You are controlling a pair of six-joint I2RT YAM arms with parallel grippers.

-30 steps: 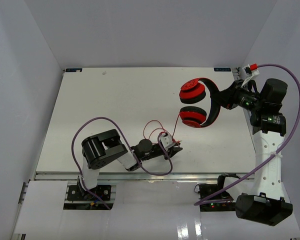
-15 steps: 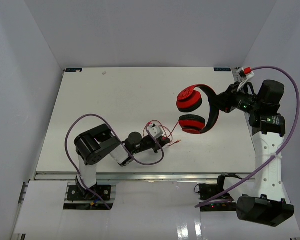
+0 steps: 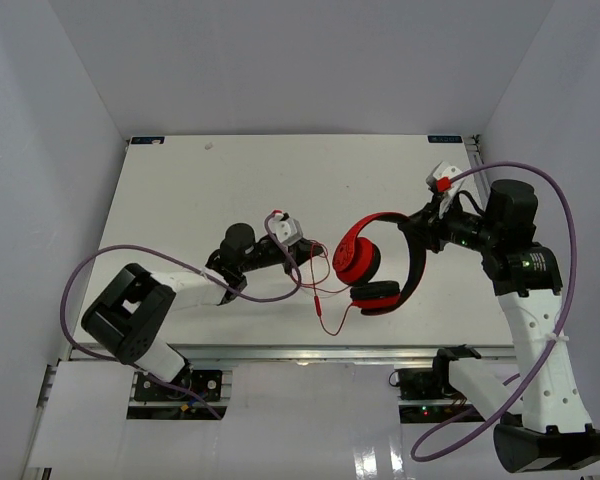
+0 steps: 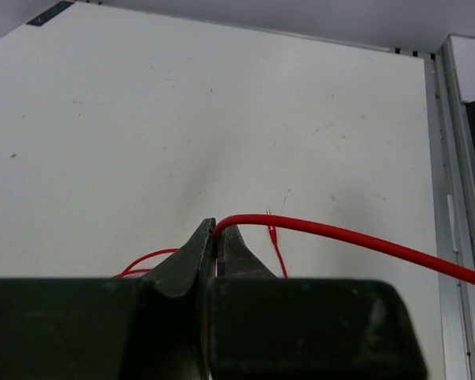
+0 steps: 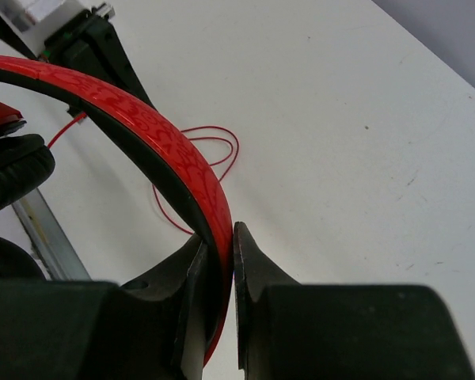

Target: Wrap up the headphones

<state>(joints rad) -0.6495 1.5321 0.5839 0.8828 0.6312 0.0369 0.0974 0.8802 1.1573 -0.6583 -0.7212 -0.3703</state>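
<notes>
Right claw (image 5: 220,237): closed on the headband (image 5: 142,119), one finger on each face of the red strip. Left claw (image 4: 218,232): pinched tight on the cord (image 4: 340,234), which leaves the tips and runs off to the right.

Headphones (image 3: 358,258): carried by my right claw over the centre-right of the surface (image 3: 200,190), ear cups (image 3: 376,294) hanging toward the near edge. Cannot tell whether the lower cup touches down. Slack cord droops in loose loops between the two claws, some of it lying on the surface.

Handling, my estimate: the band is stiff and springy, a sound place to hold, though smooth plastic may twist in the grip. The cups put the weight low, so expect swing. The cord is thin, limp and light; it will slide through a pinch, tangle readily, and strain where it enters the cup. Best taken near the free end, under gentle tension.

Writing: none legible. The band shows only a textured pattern, no brand.
</notes>
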